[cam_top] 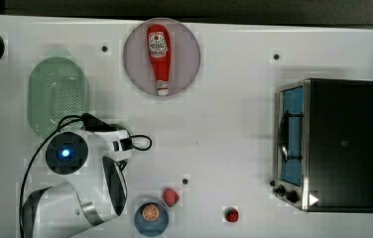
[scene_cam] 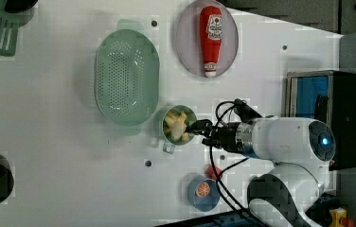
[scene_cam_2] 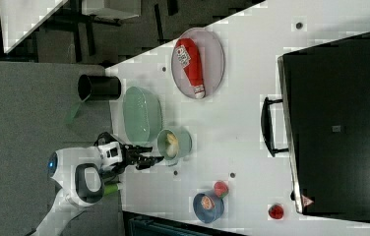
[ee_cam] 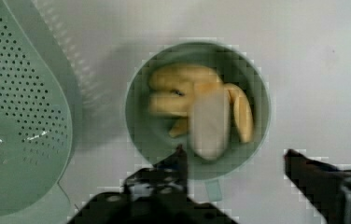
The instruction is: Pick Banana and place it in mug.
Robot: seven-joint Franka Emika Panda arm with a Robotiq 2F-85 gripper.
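The teal-green mug [ee_cam: 138, 126] stands on the white table beside the colander, with its handle toward my gripper. The banana [ee_cam: 208, 126], pale with yellow peel parts, lies inside it, clear of both fingers. My gripper [ee_cam: 236, 156] hovers over the mug's handle side, open, with nothing between its fingers. In the left view the banana [scene_cam: 176, 124] fills the mug [scene_cam: 163, 120], and the gripper [scene_cam: 197, 128] is at the mug's right rim. In the right view the gripper [scene_cam_2: 148, 156] is just left of the mug [scene_cam_2: 187, 142]. In the top view the arm covers the mug.
A pale-green perforated colander [scene_cam: 126, 75] sits right beside the mug. A ketchup bottle [cam_top: 158, 57] lies on a round plate [cam_top: 135, 59]. A blue bowl [cam_top: 142, 225] holds an orange slice, with red fruits [cam_top: 170, 196] near it. A toaster oven [cam_top: 343, 144] stands at the top view's right.
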